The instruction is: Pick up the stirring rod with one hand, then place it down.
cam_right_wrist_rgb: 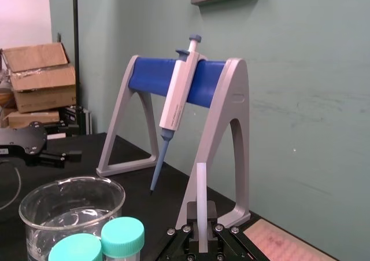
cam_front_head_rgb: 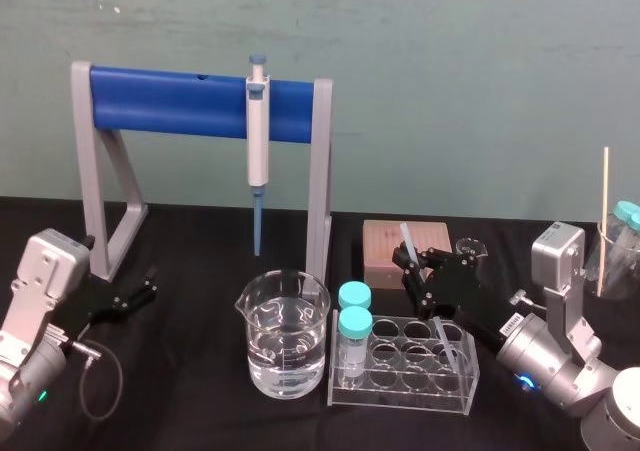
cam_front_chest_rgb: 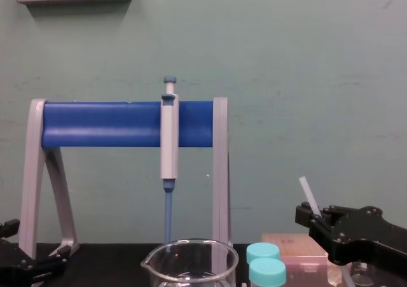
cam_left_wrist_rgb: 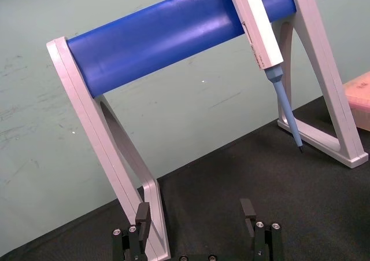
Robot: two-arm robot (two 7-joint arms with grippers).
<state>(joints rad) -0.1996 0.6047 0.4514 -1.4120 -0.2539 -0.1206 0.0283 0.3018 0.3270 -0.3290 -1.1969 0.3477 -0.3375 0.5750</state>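
The stirring rod is a thin translucent white rod, tilted, with its lower end over the clear tube rack. My right gripper is shut on it at the table's right, just behind the rack. From the chest the stirring rod sticks up out of the right gripper. In the right wrist view the stirring rod stands between the right gripper's closed fingers. My left gripper rests at the left by the stand's foot. The left gripper is open and holds nothing.
A grey and blue stand carries a pipette. A glass beaker of water sits in front, beside two teal-capped tubes in the rack. A pink box lies behind. At far right a thin pale stick stands in glassware.
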